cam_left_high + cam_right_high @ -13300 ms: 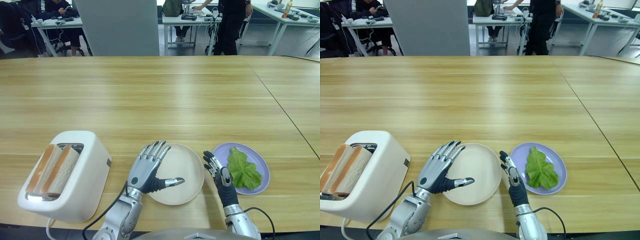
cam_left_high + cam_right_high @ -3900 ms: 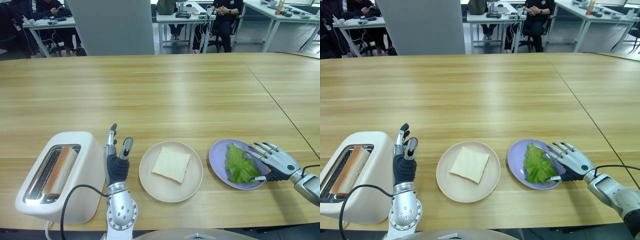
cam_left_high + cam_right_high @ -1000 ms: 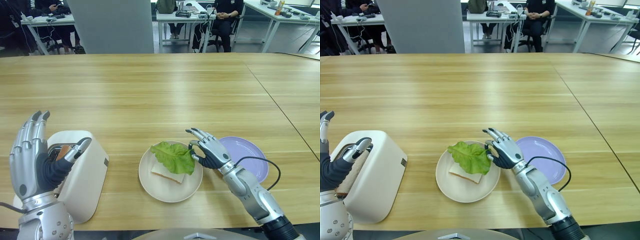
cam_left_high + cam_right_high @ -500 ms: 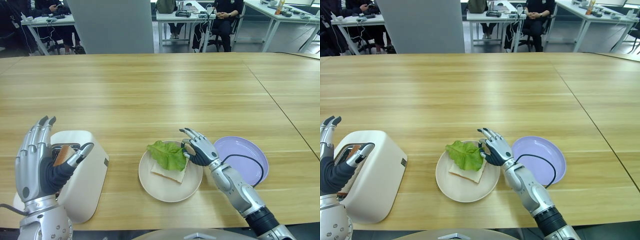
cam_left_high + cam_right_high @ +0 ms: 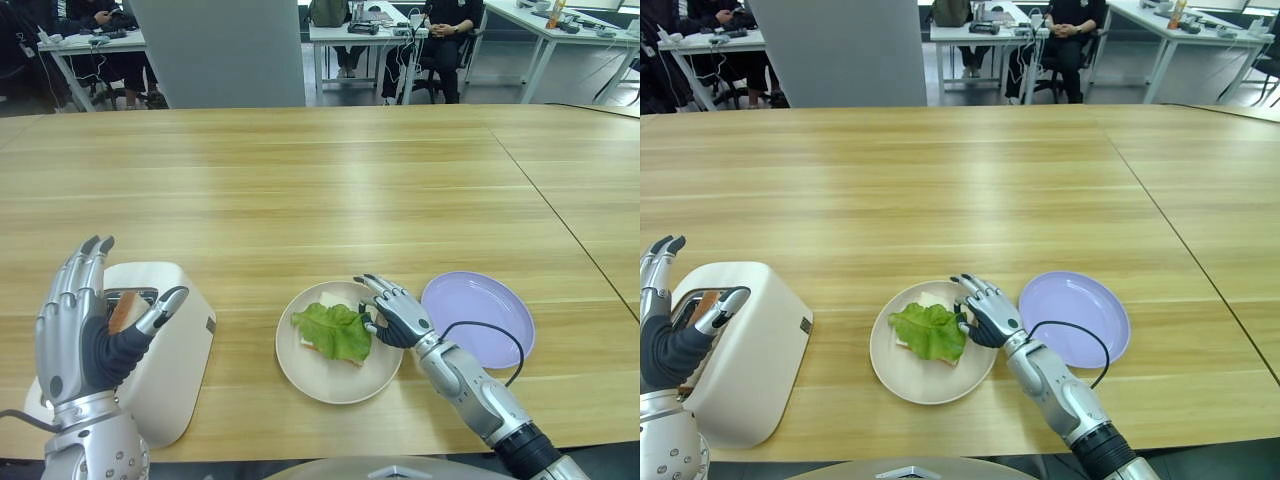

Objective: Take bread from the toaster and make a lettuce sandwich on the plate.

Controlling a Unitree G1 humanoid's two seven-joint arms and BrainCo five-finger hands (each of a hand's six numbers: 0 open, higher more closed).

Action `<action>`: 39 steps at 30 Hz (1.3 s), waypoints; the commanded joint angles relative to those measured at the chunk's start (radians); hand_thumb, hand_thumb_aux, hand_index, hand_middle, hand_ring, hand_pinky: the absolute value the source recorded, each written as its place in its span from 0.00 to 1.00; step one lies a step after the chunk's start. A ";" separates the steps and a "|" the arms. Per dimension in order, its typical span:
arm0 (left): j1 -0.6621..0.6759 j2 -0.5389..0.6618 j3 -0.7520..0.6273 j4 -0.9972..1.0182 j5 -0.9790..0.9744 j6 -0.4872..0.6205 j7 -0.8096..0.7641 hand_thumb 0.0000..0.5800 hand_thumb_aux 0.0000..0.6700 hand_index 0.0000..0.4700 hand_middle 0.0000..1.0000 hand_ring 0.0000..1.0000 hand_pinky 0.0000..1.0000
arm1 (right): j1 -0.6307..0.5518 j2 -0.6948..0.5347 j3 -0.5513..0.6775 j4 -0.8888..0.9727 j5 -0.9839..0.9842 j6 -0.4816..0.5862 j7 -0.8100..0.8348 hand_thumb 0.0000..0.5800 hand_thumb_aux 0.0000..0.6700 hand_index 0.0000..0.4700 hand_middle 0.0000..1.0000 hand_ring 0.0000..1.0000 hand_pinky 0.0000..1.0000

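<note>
left hand [image 5: 72, 325] spread open, empty, by toaster [image 5: 172, 365] holding slice [image 5: 122, 309] | lettuce [image 5: 335, 332] lying on bread [image 5: 931, 299] on plate [image 5: 340, 386] | right hand [image 5: 401, 320] at lettuce's edge; grip cannot be told

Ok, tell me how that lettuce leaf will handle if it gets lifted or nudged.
Probably floppy: the lettuce leaf drapes with ruffled edges over the bread slice. Likely light, so a nudge may slide it onto the plate. Its thin edges could tear under a hard pinch.
</note>
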 commanded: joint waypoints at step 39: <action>0.104 0.332 0.380 0.134 -0.041 0.003 -0.287 0.00 0.00 0.00 0.11 0.11 0.11 | 0.486 0.333 -0.234 -0.581 1.056 0.216 0.274 0.00 0.00 0.00 0.07 0.07 0.07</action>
